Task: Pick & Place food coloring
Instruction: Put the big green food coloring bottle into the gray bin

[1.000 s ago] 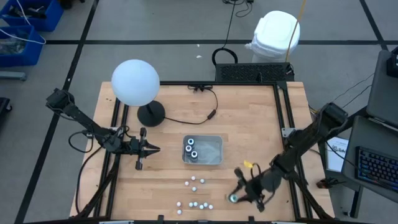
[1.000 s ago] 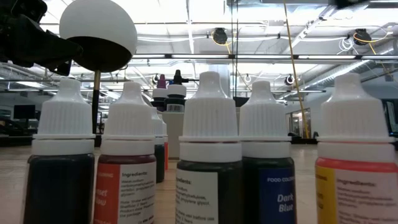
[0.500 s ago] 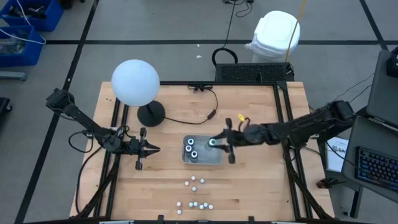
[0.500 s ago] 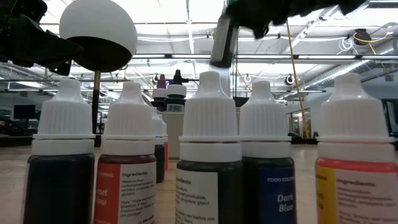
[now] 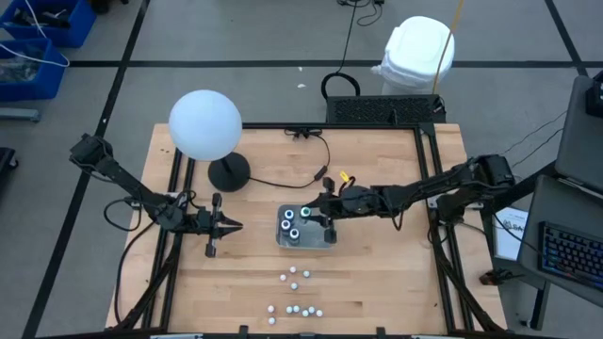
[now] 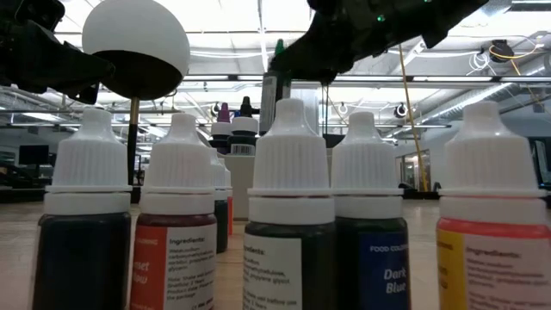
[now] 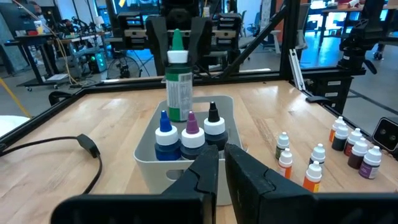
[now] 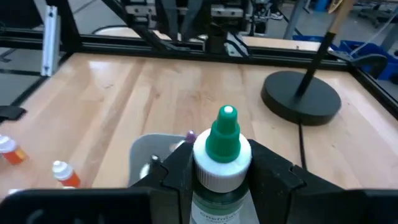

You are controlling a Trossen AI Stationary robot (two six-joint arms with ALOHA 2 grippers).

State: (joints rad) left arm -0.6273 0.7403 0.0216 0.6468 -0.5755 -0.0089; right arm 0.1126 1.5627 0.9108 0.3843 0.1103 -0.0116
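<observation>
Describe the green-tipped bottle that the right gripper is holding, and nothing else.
The green-tipped bottle is a slim dropper bottle with a pointed green nozzle, a white collar and a printed green-and-white label on its body. It hangs upright, clamped at the sides by the right gripper, over the grey tray. Three similar bottles with blue, purple and black tips already stand in that tray just in front of it in the left wrist view. Its base hangs clear of the tray floor.

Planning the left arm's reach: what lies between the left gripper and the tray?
High view: bare tabletop between the left gripper and the tray.
</observation>
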